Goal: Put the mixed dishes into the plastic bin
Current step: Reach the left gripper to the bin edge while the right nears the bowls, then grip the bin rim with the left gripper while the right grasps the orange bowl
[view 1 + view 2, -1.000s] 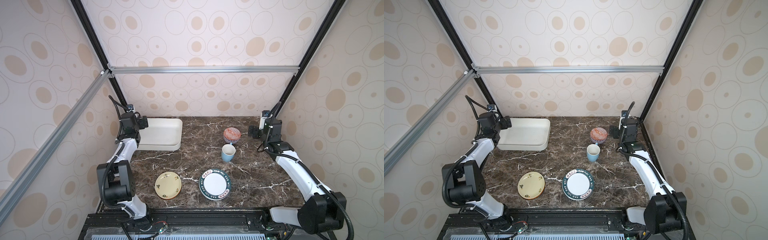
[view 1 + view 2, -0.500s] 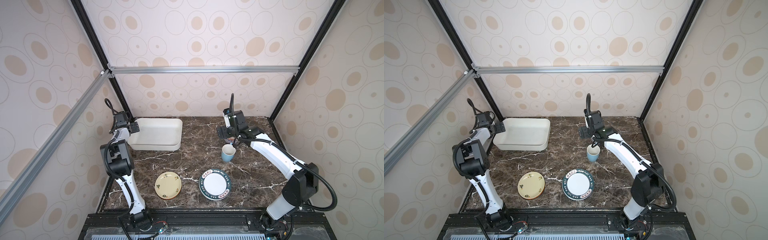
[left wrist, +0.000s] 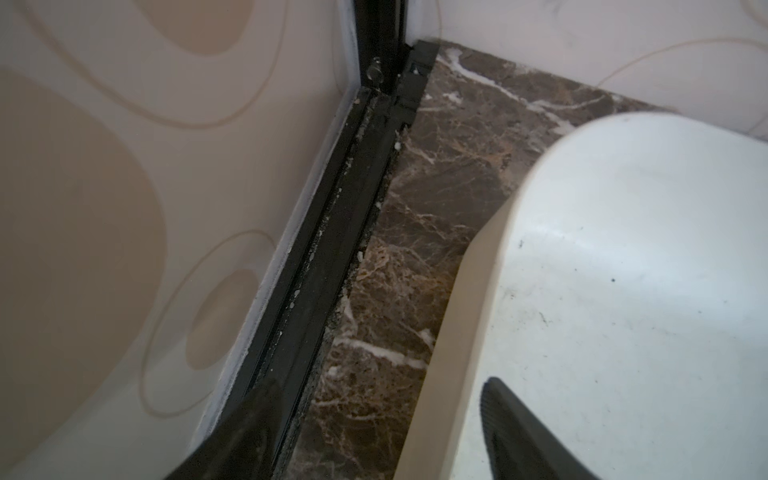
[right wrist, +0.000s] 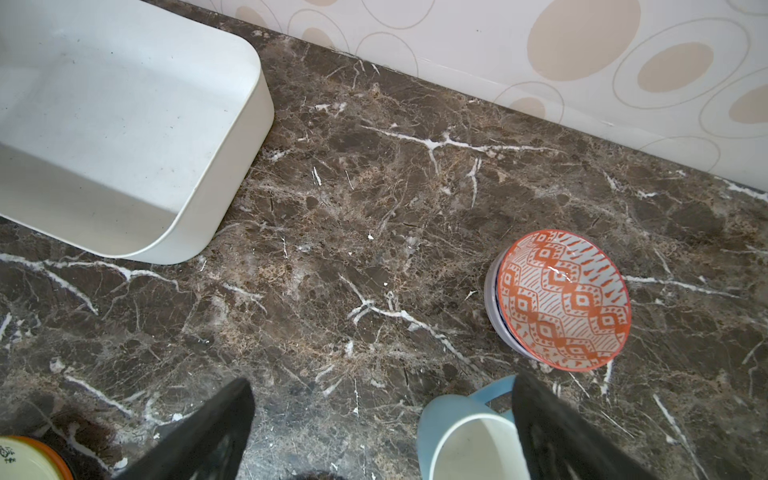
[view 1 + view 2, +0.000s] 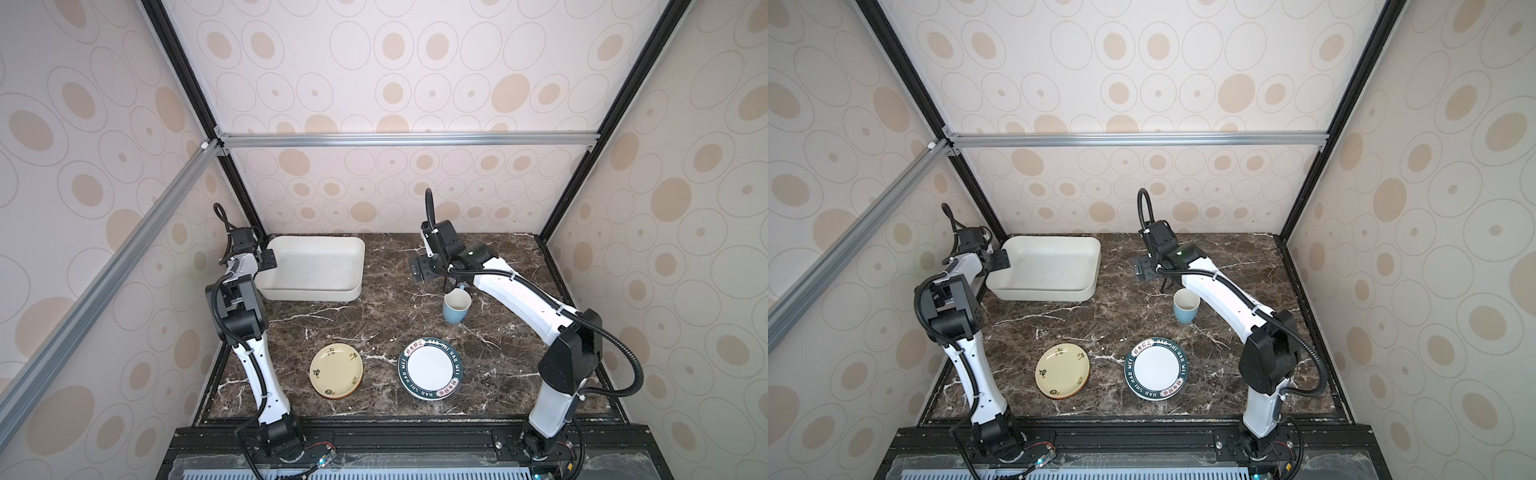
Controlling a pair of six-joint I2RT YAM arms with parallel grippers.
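Count: one plastic bin (image 5: 316,266); one light blue mug (image 5: 456,307); two bowls nested, the red-patterned bowl (image 4: 563,299) sitting in a pale lilac bowl (image 4: 492,303); and two plate spots. One is a pale yellow plate (image 5: 336,370) with the rim of an orange plate (image 4: 56,451) showing under it. The other is a green-rimmed white plate (image 5: 430,368); whether anything lies beneath that one I cannot tell. Every dish rests on the marble table (image 5: 374,324), outside the bin. My left pincer (image 3: 380,386) is released, jaws apart astride the bin's short end wall: one finger (image 3: 519,432) over the bin floor, the other over the black frame rail (image 3: 328,257). Whether either touches the wall I cannot tell. It is tight there, with only a narrow strip of marble between bin and rail and the papered wall just beyond. My right pincer (image 4: 382,378) is released and spread wide above the table. The mug sits under one finger, and the bowls are just ahead of that fingertip, near the back wall. From the other finger across to the bin's rounded corner runs bare marble, good room. Both plate spots lie well behind the right pincer, by the front edge. Since a second ago my right arm has swung in from the right edge to mid-table and now hides the bowls in both top views. My left arm has reached forward and down, its pincer still at the bin's end. Bin, mug and plates are unmoved.
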